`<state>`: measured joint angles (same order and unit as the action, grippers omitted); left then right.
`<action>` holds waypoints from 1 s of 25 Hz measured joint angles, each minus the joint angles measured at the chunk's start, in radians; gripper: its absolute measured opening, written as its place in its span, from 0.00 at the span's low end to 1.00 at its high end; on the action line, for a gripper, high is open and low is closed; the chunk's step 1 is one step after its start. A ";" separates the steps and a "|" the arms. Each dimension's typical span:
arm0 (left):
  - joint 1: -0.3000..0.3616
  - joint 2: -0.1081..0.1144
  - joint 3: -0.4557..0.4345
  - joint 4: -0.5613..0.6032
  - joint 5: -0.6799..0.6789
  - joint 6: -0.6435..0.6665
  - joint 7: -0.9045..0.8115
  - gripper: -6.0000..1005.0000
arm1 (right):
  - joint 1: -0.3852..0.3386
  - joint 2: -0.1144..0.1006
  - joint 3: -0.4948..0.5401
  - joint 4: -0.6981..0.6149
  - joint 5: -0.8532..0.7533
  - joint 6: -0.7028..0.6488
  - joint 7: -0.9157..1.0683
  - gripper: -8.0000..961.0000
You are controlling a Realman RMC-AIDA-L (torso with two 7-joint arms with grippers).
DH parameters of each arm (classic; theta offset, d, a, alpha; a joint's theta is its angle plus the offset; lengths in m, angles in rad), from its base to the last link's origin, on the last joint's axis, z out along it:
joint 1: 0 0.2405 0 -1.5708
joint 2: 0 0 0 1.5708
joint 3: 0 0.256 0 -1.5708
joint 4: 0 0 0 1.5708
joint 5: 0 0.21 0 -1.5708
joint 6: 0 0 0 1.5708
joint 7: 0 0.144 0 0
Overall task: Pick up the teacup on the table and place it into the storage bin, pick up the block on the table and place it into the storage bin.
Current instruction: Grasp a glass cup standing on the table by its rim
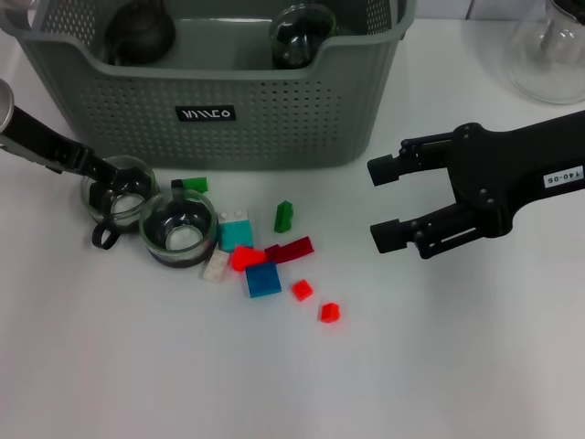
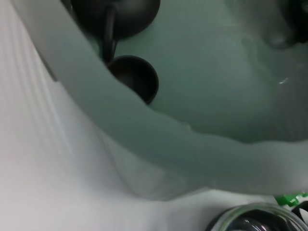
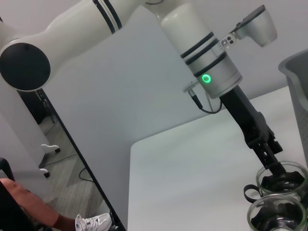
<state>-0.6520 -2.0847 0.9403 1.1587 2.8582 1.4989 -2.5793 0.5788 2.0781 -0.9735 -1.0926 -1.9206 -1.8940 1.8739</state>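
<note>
A glass teacup point(image 1: 123, 194) with a black handle stands on the table just in front of the storage bin's point(image 1: 274, 114) left corner. My left gripper point(image 1: 102, 174) reaches down onto that cup's rim and looks shut on it; the right wrist view shows the same grip point(image 3: 277, 168). A second glass teacup point(image 1: 179, 229) stands touching it. Loose blocks lie to their right: green point(image 1: 283, 216), cyan point(image 1: 236, 230), blue point(image 1: 262, 280), and small red ones point(image 1: 302, 290). My right gripper point(image 1: 384, 199) hovers open right of the blocks, holding nothing. Two dark teacups point(image 1: 139, 35) lie in the bin.
A clear glass flask point(image 1: 548, 46) stands at the back right, beside the bin. The bin's perforated front wall rises directly behind the cups and blocks. White table stretches across the front and right.
</note>
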 joint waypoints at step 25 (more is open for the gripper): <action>0.003 -0.012 0.029 -0.111 0.001 -0.117 0.002 0.80 | -0.001 0.005 0.001 0.000 0.002 0.001 -0.009 0.97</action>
<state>-0.6493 -2.0968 0.9694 1.0475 2.8594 1.3816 -2.5770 0.5776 2.0831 -0.9725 -1.0922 -1.9187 -1.8929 1.8651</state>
